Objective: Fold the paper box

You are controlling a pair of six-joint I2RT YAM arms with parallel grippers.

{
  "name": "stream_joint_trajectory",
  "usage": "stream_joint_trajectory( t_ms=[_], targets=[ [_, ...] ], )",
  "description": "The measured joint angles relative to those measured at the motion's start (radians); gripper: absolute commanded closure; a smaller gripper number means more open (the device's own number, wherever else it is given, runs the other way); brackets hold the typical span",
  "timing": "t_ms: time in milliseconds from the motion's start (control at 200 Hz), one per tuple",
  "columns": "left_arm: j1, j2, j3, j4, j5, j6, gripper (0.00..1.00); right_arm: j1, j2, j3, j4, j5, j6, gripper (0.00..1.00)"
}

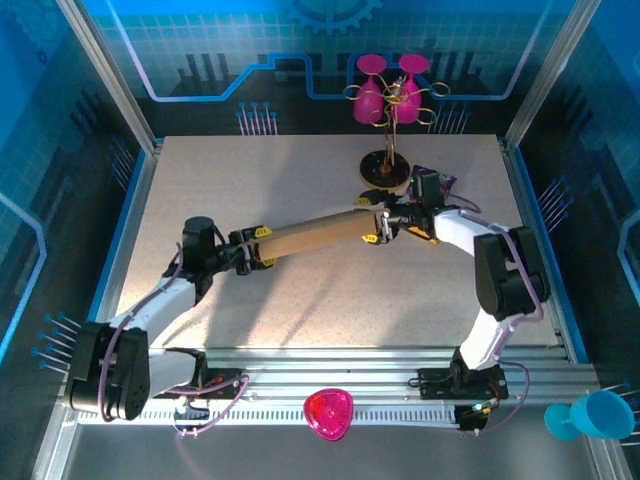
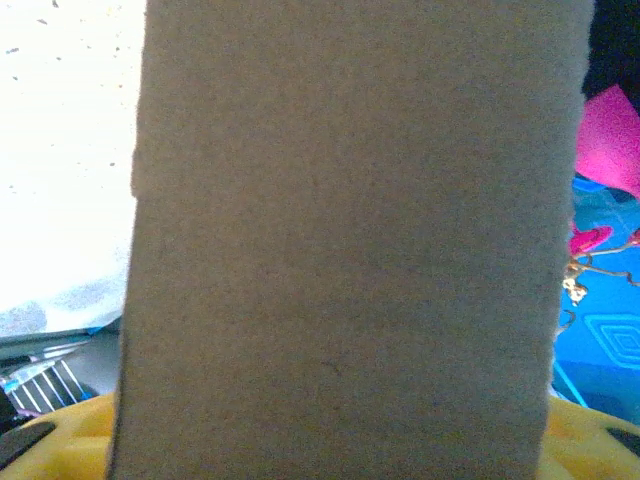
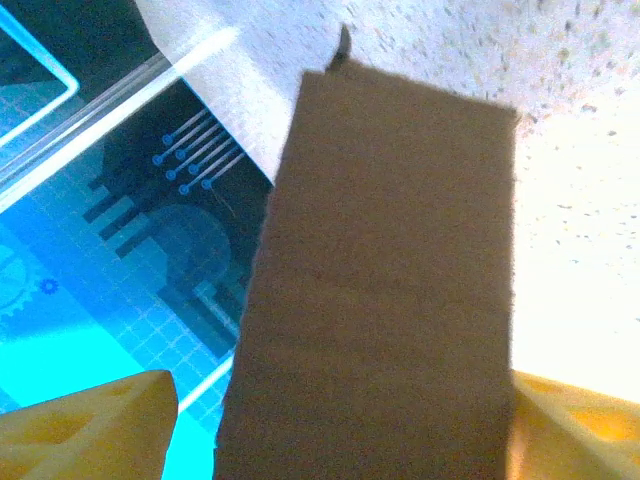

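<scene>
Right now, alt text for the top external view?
Two robot arms have a flat brown paper box between them over a speckled table, the left gripper clamped on its left end and the right gripper opening at its right end. A wire stand with pink cups stands at the table's far edge.

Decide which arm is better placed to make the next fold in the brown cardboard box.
Probably the left gripper: it holds the brown cardboard box, while the right gripper crowds the pink-cup wire stand.
</scene>
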Motion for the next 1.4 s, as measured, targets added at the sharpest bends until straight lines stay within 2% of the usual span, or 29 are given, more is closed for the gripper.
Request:
stream_joint_trajectory(
  t_ms=[195, 365, 470, 575, 685, 745, 840, 891, 1011, 1196, 1286, 1401],
  targets=[
    [0.068, -0.021, 0.0, -0.143, -0.025, 0.004, 0.75, -0.093, -0.232, 0.027, -0.222, 0.114, -0.219, 0.22],
    [0.097, -0.035, 0.002, -0.209, 0.0, 0.022, 0.75, -0.06, -0.301, 0.14, -0.418, 0.261, -0.547, 0.38],
    [0.12, -0.034, 0.02, -0.257, 0.022, 0.044, 0.75, 0.073, -0.317, 0.221, -0.507, 0.412, -0.855, 0.4],
    [0.146, -0.012, 0.06, -0.317, 0.046, 0.079, 0.74, 0.312, -0.352, 0.232, -0.51, 0.548, -1.217, 0.37],
    [0.16, 0.015, 0.095, -0.362, 0.062, 0.124, 0.74, 0.545, -0.432, 0.125, -0.401, 0.642, -1.593, 0.32],
    [0.163, 0.027, 0.109, -0.377, 0.068, 0.145, 0.74, 0.603, -0.448, 0.089, -0.365, 0.677, -1.745, 0.33],
    [0.168, 0.042, 0.125, -0.394, 0.076, 0.17, 0.74, 0.612, -0.394, 0.121, -0.34, 0.74, -1.917, 0.35],
    [0.169, 0.05, 0.132, -0.401, 0.08, 0.18, 0.74, 0.609, -0.347, 0.156, -0.333, 0.766, -1.987, 0.36],
    [0.174, 0.064, 0.148, -0.417, 0.087, 0.203, 0.73, 0.607, -0.254, 0.222, -0.337, 0.795, -2.117, 0.5],
    [0.178, 0.091, 0.163, -0.422, 0.102, 0.222, 0.71, 0.607, -0.154, 0.32, -0.385, 0.794, -2.197, 0.62],
    [0.18, 0.102, 0.165, -0.422, 0.109, 0.225, 0.71, 0.608, -0.119, 0.362, -0.404, 0.784, -2.208, 0.62],
    [0.181, 0.109, 0.167, -0.421, 0.113, 0.225, 0.71, 0.624, -0.086, 0.432, -0.446, 0.764, -2.193, 0.49]
  ],
)
